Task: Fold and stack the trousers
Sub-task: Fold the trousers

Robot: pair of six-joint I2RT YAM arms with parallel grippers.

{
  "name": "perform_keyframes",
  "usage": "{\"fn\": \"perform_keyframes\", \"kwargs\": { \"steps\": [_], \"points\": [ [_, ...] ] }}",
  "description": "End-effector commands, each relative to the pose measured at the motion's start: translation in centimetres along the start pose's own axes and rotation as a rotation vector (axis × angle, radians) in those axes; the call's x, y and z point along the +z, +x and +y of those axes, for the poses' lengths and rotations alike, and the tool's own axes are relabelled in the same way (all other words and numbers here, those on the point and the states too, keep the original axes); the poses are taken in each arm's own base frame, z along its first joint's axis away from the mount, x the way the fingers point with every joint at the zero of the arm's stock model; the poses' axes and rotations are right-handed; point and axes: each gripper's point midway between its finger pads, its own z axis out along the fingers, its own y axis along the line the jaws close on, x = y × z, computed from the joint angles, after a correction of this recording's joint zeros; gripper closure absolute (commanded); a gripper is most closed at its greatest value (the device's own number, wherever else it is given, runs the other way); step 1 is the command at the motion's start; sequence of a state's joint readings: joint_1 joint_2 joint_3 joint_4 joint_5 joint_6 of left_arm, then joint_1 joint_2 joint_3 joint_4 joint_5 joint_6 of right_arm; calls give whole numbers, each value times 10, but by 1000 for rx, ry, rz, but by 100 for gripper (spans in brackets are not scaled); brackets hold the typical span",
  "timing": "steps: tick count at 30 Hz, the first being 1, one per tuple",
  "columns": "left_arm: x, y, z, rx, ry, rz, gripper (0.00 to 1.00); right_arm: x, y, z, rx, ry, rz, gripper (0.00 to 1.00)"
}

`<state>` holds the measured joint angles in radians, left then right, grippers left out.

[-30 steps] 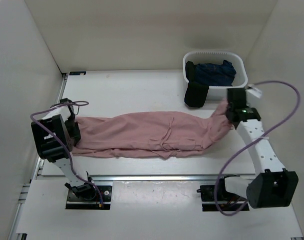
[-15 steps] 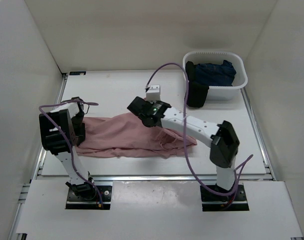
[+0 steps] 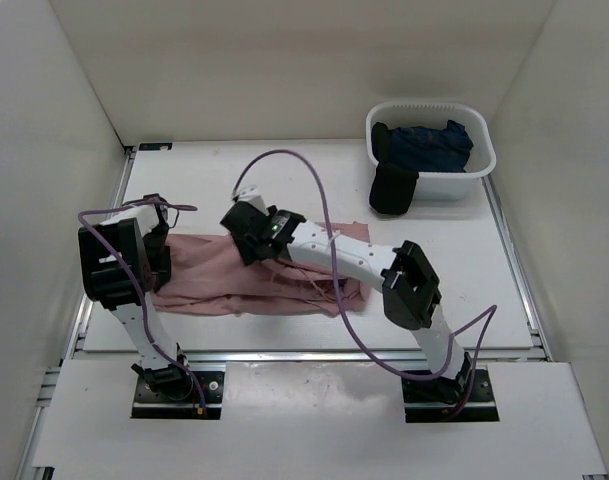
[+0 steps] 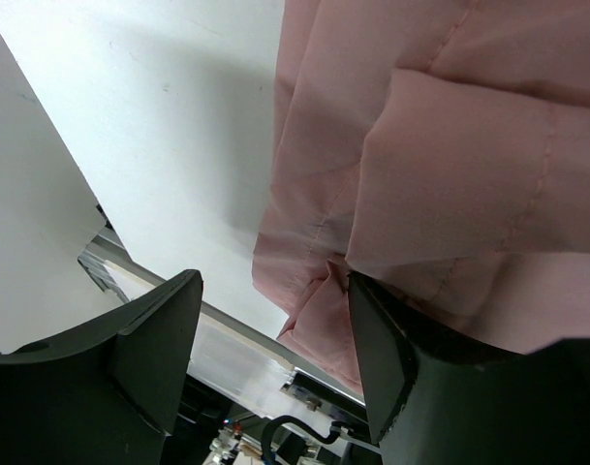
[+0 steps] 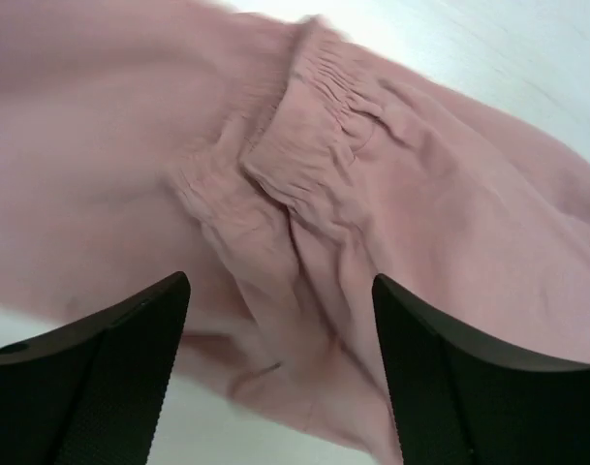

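The dusty-pink trousers (image 3: 209, 280) lie folded over on themselves along the table's left half. My right gripper (image 3: 246, 235) hovers over their upper layer, reaching across from the right. In the right wrist view it (image 5: 280, 281) stands open just above the gathered elastic waist (image 5: 324, 92), holding nothing. My left gripper (image 3: 154, 252) sits at the trousers' left end. In the left wrist view it (image 4: 273, 281) is open, with a corner of the pink cloth (image 4: 440, 145) against its right finger (image 4: 382, 349) and nothing pinched.
A white basket (image 3: 481, 165) stands at the back right with dark garments (image 3: 429, 145) in it; one dark garment (image 3: 392, 188) hangs over its front wall. White walls close in the table on three sides. A metal rail (image 3: 284, 352) runs along the near edge.
My right gripper carried the trousers' right end leftward over the rest, shortening them by about a third, and then opened and let go. The left arm shifted slightly early on, then held still.
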<state>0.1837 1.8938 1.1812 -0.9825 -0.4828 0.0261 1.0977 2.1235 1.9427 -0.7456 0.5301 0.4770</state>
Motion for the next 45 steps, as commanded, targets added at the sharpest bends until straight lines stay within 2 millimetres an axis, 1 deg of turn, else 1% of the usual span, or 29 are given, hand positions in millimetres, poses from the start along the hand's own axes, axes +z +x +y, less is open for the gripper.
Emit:
{"fn": "perform_keyframes", "kwargs": {
  "steps": [1, 2, 5, 6, 7, 9, 11, 12, 13, 14, 15, 19, 20, 21, 24, 26, 27, 29, 31, 32, 34, 35, 36, 37, 38, 40, 41, 42, 45],
  "points": [
    [2, -18, -12, -54, 44, -71, 25, -56, -18, 64, -280, -233, -135, 17],
    [2, -18, -12, -54, 44, -71, 25, -63, -18, 63, -328, -220, -155, 10],
    [2, -18, -10, -55, 34, -70, 24, -82, -29, 41, -279, -155, -193, 9],
    [2, -18, -10, -55, 34, -70, 24, -83, -32, 25, -223, -121, -188, 9],
    [0, -19, -9, -59, 34, -78, 24, -94, -34, 9, -183, -101, -199, 11],
    [0, -19, -9, -59, 34, -78, 24, -94, -39, -29, -38, -15, -220, 27],
    [-2, -22, -8, -63, 33, -87, 22, -87, -18, -65, 64, 36, -161, 46],
    [-2, -22, -8, -63, 33, -87, 22, -74, -9, -87, 185, 51, -103, 71],
    [-2, -22, -8, -63, 33, -87, 22, -67, 4, -101, 224, 65, -53, 82],
    [-4, -22, -6, -67, 33, -95, 22, -53, 32, -114, 237, 100, 29, 91],
    [-4, -22, -6, -67, 33, -95, 22, -42, 46, -129, 264, 128, 75, 100],
    [-4, -20, -2, -68, 12, -94, 20, -21, 111, -137, 275, 126, 183, 100],
    [-4, -20, -2, -68, 12, -94, 20, -14, 140, -146, 293, 144, 251, 100],
    [-4, -20, -2, -68, 12, -94, 20, -10, 154, -141, 306, 124, 287, 100],
    [-3, -17, -3, -64, 12, -86, 20, 1, 194, -156, 316, 181, 365, 100],
    [-3, -17, -3, -64, 12, -86, 20, 1, 192, -161, 295, 202, 353, 100],
    [-3, -17, -3, -64, 12, -86, 20, -3, 177, -162, 296, 199, 313, 100],
    [-3, -17, -3, -64, 12, -86, 20, -11, 160, -174, 280, 244, 259, 91],
    [-3, -17, -3, -64, 12, -86, 20, -28, 134, -181, 285, 258, 190, 81],
    [-1, -14, -4, -60, 12, -78, 20, -41, 119, -188, 299, 272, 133, 63],
    [-3, -14, -3, -64, 12, -86, 20, -58, 110, -197, 324, 284, 87, 42],
    [-3, -14, -5, -64, 21, -86, 20, -72, 101, -204, 367, 278, 34, 25],
    [-3, -14, -5, -64, 21, -86, 20, -77, 102, -208, 409, 279, 19, 19],
    [-3, -14, -5, -64, 21, -86, 20, -77, 120, -211, 425, 271, 52, 14],
    [-3, -14, -5, -64, 21, -86, 20, -80, 118, -219, 499, 243, 30, 10],
    [-3, -14, -5, -64, 21, -86, 20, -69, 131, -227, 583, 165, 70, 1],
    [-3, -14, -5, -64, 21, -86, 20, -56, 143, -221, 612, 98, 94, 1],
    [-3, -14, -5, -64, 21, -86, 20, -54, 147, -200, 642, -49, 145, 1],
    [-3, -12, -5, -59, 21, -78, 20, -33, 168, -207, 698, -74, 196, 1]
  ]
}}
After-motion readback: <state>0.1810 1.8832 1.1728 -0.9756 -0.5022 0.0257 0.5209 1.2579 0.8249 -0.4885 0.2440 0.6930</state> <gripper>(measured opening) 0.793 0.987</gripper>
